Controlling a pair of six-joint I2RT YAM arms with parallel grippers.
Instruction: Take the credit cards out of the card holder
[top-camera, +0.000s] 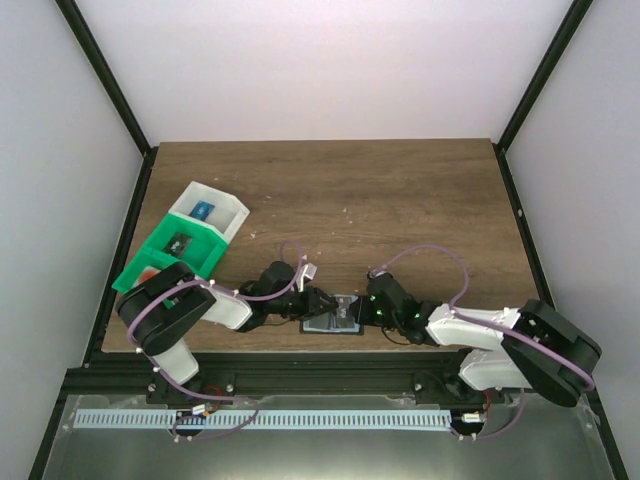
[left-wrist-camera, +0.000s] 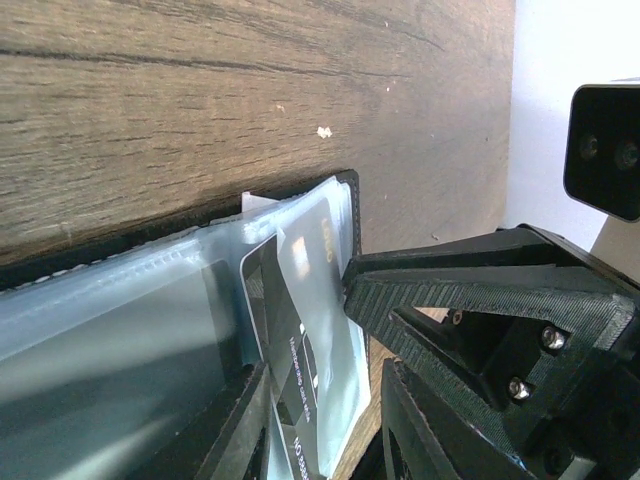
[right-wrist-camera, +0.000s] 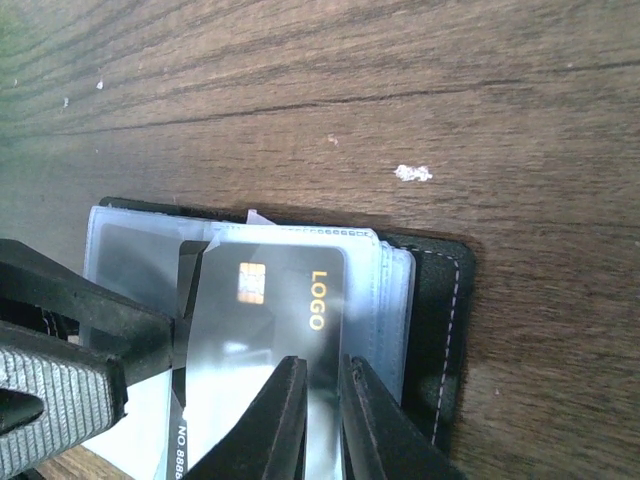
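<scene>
At the left side of the brown wooden table (top-camera: 400, 200), a white plastic bin (top-camera: 220, 197) and a green plastic bin (top-camera: 135, 270) stand touching. Near the front edge, the left gripper (top-camera: 320, 303) holds its fingers partly apart around a dark credit card (left-wrist-camera: 285, 340); whether it grips cannot be told. The black bifold card holder (right-wrist-camera: 445, 320) with clear sleeves lies open and flat between both grippers. The right gripper (right-wrist-camera: 322, 368) has its fingers nearly together, over the edge of a grey LOGO-printed credit card (right-wrist-camera: 270, 320).
</scene>
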